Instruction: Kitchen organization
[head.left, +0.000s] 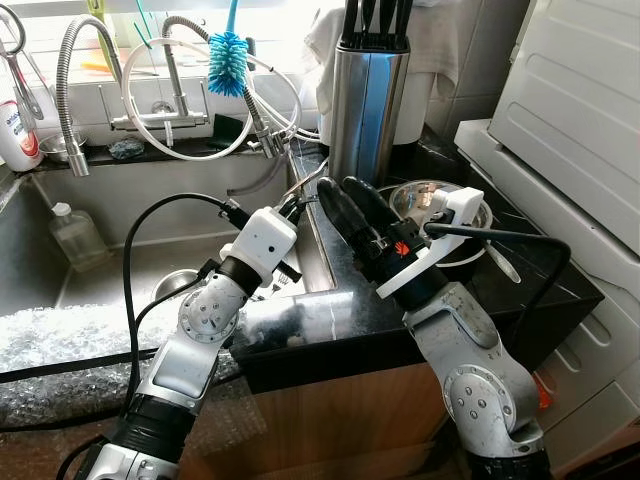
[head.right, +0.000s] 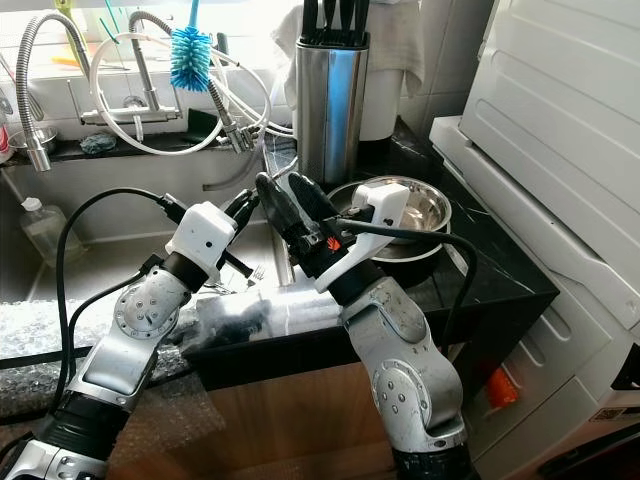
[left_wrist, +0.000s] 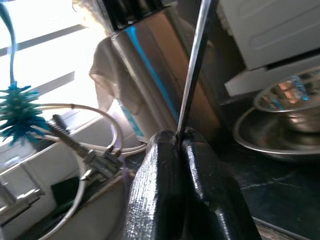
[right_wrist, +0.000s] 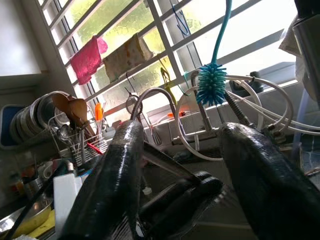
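Nearest the head camera, two silver arms rising over the front edge of a black stone countertop (head.left: 330, 330) beside a steel sink (head.left: 140, 265). On the left, the left gripper (head.left: 296, 203), black fingers (left_wrist: 165, 170) pressed tight together on a thin silver metal utensil handle (left_wrist: 192, 75), the rod sticking up from between the tips towards a tall brushed-steel knife block (head.left: 367, 105); which utensil it is, impossible to tell. Just beside it, the right gripper (head.left: 352, 200), long black fingers (right_wrist: 112, 185) spread wide apart and holding nothing, tips raised over the counter edge near the sink, with the left gripper's closed fingers seen between them in the right wrist view. Behind the right gripper on the counter, a round shiny steel bowl (head.left: 415, 200) sitting in a larger steel dish, close to the foot of the knife block. Farther back over the sink, a coiled-spring silver tap (head.left: 75, 90) with looped white hoses (head.left: 200, 110) and a turquoise bristle bottle brush (head.left: 228, 62) hanging head-down in front of them. In the sink, a clear plastic bottle (head.left: 75, 235) with a white cap. At the right, a white appliance (head.left: 570, 130) against the counter.
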